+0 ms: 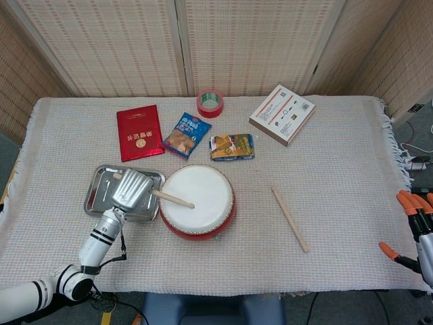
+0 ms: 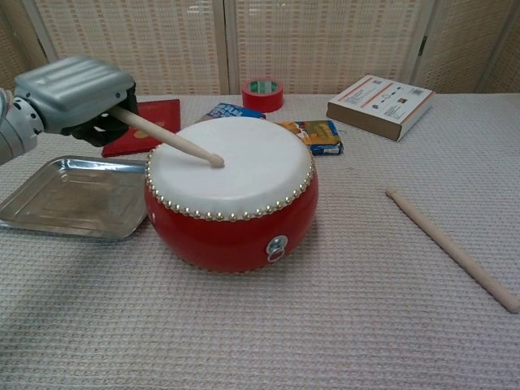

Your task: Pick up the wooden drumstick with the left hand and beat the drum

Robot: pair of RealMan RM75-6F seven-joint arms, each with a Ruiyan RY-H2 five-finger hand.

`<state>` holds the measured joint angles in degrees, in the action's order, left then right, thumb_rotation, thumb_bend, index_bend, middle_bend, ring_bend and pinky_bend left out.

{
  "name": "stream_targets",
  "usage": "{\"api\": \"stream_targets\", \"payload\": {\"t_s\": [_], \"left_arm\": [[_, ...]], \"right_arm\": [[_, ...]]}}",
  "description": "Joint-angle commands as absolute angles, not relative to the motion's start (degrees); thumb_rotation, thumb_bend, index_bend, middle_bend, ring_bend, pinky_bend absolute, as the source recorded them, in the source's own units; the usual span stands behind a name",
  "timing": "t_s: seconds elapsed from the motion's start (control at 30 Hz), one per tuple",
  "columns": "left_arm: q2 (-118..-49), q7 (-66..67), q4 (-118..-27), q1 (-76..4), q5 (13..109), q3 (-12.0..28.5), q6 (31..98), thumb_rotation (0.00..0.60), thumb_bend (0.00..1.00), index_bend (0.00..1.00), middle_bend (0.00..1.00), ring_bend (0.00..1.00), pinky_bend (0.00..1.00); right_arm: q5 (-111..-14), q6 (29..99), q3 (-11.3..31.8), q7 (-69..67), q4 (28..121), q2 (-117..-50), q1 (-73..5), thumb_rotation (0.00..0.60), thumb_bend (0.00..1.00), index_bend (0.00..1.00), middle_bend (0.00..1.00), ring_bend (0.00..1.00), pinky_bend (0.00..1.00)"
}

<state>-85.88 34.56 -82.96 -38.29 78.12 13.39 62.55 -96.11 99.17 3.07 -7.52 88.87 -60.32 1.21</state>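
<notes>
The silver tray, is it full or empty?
Empty: the silver tray shows only bare shiny metal inside. The left hand hovers above its far edge.

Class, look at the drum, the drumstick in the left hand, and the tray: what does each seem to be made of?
Drum: glossy red shell, likely lacquered wood; matte white head, stud-rimmed, perhaps hide. Drumstick in the left hand: bare pale wood, unvarnished look. Tray: shiny reflective metal, probably steel.
</notes>
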Motion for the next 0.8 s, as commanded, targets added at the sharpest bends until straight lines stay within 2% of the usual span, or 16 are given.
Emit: {"api": "stream_targets", "payload": {"t_s": [0.03, 0.17, 0.43, 0.53, 0.63, 0.7, 0.8], "left_arm": [[-86.2, 28.0, -87.1, -37.6, 73.9, 15.8, 65.1, 0.6, 0.72, 1.0, 1.0, 1.0, 1.0], [-85.1, 24.1, -89.2, -37.2, 71.4, 17.3, 65.3, 0.6, 0.72, 1.0, 1.0, 1.0, 1.0], [-86.1, 33.0, -81.5, -39.6, 77.2, 10.7, 63.1, 0.6, 0.72, 1.0, 1.0, 1.0, 1.0], [-86.8, 33.6, -81.2, -39.6, 76.9, 10.1, 63.1, 0.6, 0.72, 1.0, 1.0, 1.0, 1.0], [-86.6, 31.1, -82.9, -39.1, 76.2, 11.5, 65.1, 0.6, 0.72, 1.0, 1.0, 1.0, 1.0], [-86.7, 26.1, -85.5, -38.1, 74.3, 14.0, 67.2, 0.6, 0.72, 1.0, 1.0, 1.0, 1.0], [-86.1, 19.9, -89.7, -37.4, 69.6, 17.0, 66.7, 0.6, 0.72, 1.0, 1.0, 1.0, 1.0]], "right_arm": [[-96.1, 99.2, 3.0, -7.8, 88.6, -60.4, 1.2, 0.6, 0.04, 0.0, 0.08, 0.0, 0.0], [-96.2, 99.2, 3.0, -8.0, 88.4, -60.5, 1.2, 0.6, 0.04, 0.0, 0.08, 0.0, 0.0], [-96.0, 98.8, 2.9, -8.4, 88.1, -60.9, 1.1, 0.6, 0.04, 0.0, 0.08, 0.0, 0.0], [-96.0, 98.7, 2.9, -8.4, 88.0, -61.0, 1.1, 0.6, 0.04, 0.0, 0.08, 0.0, 0.0], [-96.0, 98.9, 2.9, -8.3, 88.1, -60.9, 1.1, 0.6, 0.04, 0.0, 0.08, 0.0, 0.0], [-96.1, 99.1, 2.9, -8.2, 88.2, -60.9, 1.2, 0.6, 0.04, 0.0, 0.08, 0.0, 0.0], [-96.2, 99.0, 2.8, -8.1, 88.2, -60.9, 1.2, 0.6, 0.04, 0.0, 0.08, 0.0, 0.0]]}}
